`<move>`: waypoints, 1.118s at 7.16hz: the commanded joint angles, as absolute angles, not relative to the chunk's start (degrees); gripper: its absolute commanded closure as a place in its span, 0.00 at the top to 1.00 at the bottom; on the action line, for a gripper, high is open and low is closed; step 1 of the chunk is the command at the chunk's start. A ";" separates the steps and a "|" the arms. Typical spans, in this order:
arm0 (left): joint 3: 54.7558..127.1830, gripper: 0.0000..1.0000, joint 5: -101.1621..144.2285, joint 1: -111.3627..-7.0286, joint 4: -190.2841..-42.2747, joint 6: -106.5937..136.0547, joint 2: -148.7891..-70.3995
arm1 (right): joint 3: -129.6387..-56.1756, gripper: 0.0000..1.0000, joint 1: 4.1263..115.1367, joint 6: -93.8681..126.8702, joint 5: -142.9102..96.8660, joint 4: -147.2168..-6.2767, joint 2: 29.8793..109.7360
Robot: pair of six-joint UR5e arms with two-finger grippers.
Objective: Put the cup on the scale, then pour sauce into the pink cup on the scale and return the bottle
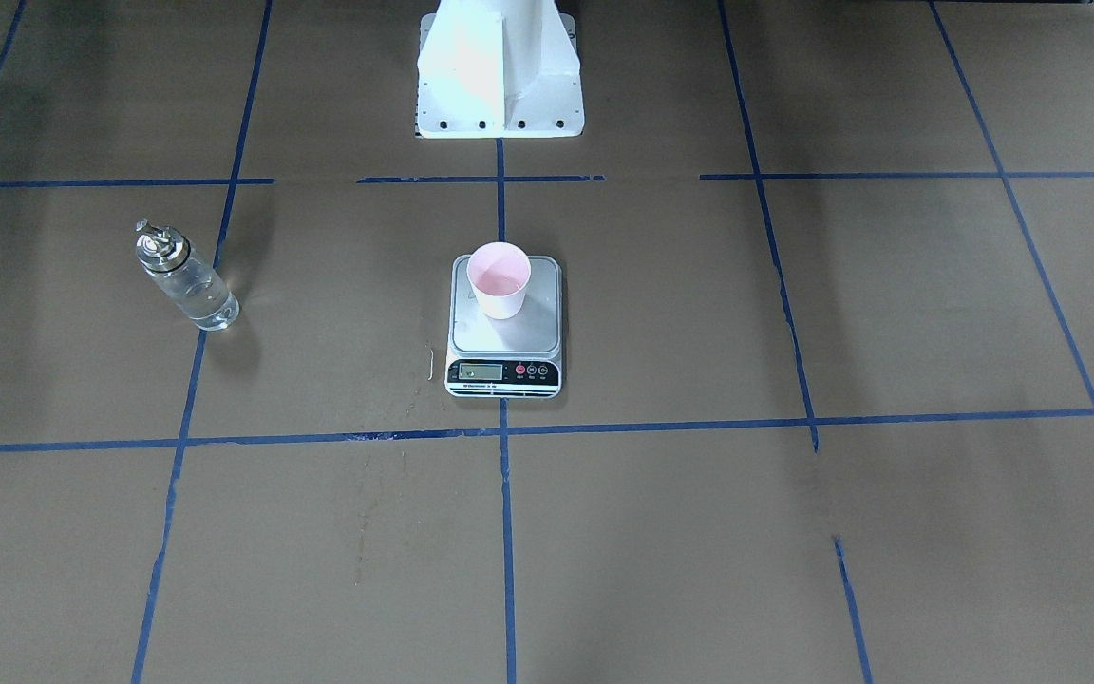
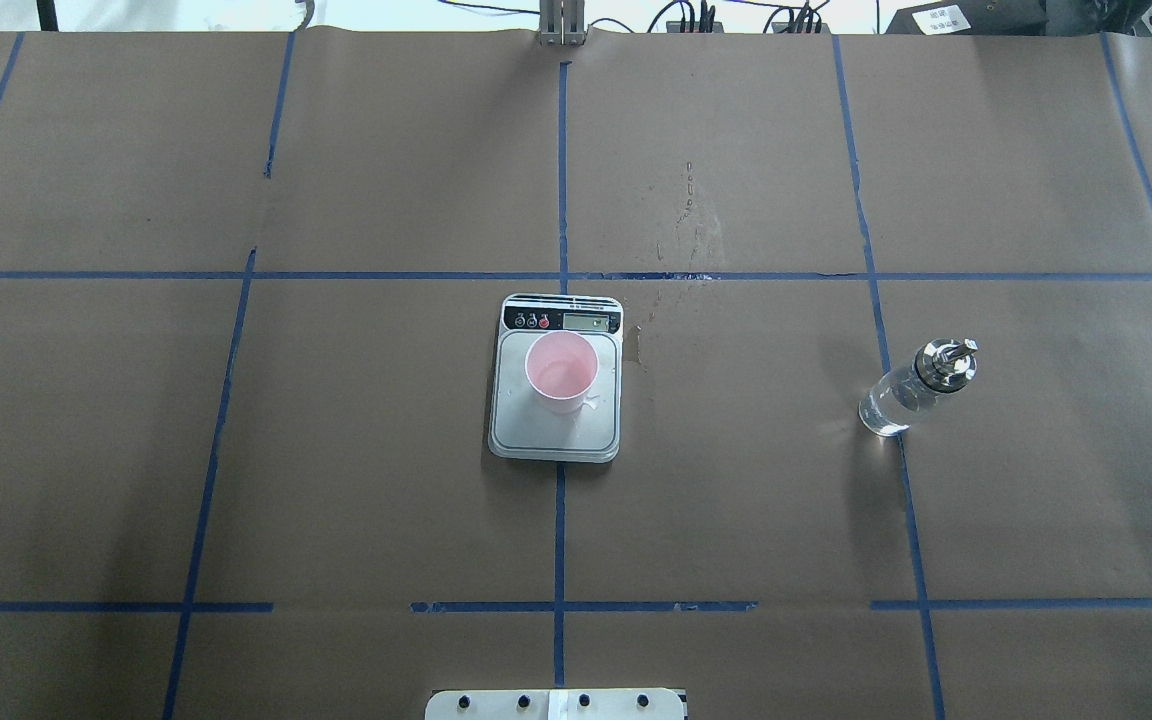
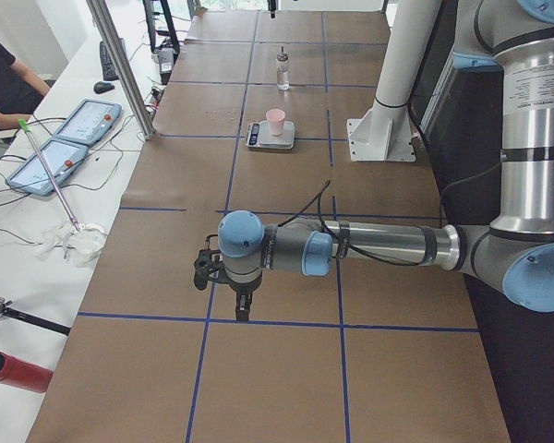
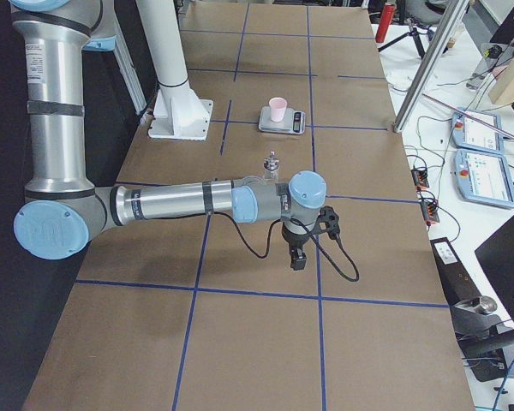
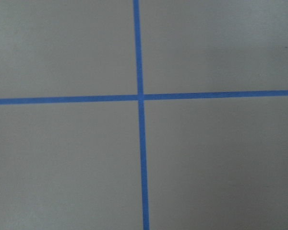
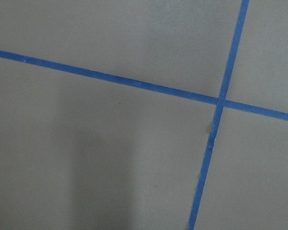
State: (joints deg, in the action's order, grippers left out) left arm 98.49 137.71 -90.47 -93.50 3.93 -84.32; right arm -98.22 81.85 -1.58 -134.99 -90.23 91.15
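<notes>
The pink cup (image 1: 499, 280) stands upright on the silver scale (image 1: 539, 331) at the table's middle, also in the overhead view (image 2: 561, 372). The clear glass bottle (image 1: 188, 285) with a silver spout cap stands upright on the paper, apart from the scale, on my right side (image 2: 911, 392). Clear sauce (image 2: 881, 412) fills its lower part. My left gripper (image 3: 243, 309) hangs over a tape cross far from the scale. My right gripper (image 4: 297, 261) hangs over a tape cross, nearer than the bottle (image 4: 272, 161). I cannot tell whether either is open or shut.
The white robot pedestal (image 1: 499, 71) stands behind the scale. Blue tape lines grid the brown paper. Dried splash marks (image 2: 686, 210) lie beyond the scale. A side bench with tablets (image 3: 65, 138) and a metal post (image 3: 120, 65) border the table's far side.
</notes>
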 commanded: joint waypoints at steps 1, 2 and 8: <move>101.68 1.00 136.24 -92.54 -93.25 3.87 -83.67 | -98.18 1.00 81.91 -1.58 -135.44 -90.09 91.23; 100.04 1.00 135.71 -92.37 -93.16 4.04 -84.19 | -98.52 1.00 82.00 -1.58 -136.31 -90.09 91.49; 95.80 1.00 134.91 -92.11 -95.62 3.69 -86.04 | -96.51 1.00 82.00 -1.67 -135.97 -89.83 91.67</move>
State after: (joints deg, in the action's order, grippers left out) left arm 96.11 134.86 -92.20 -95.34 3.66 -85.94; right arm -97.06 82.00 -1.59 -136.21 -89.88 91.78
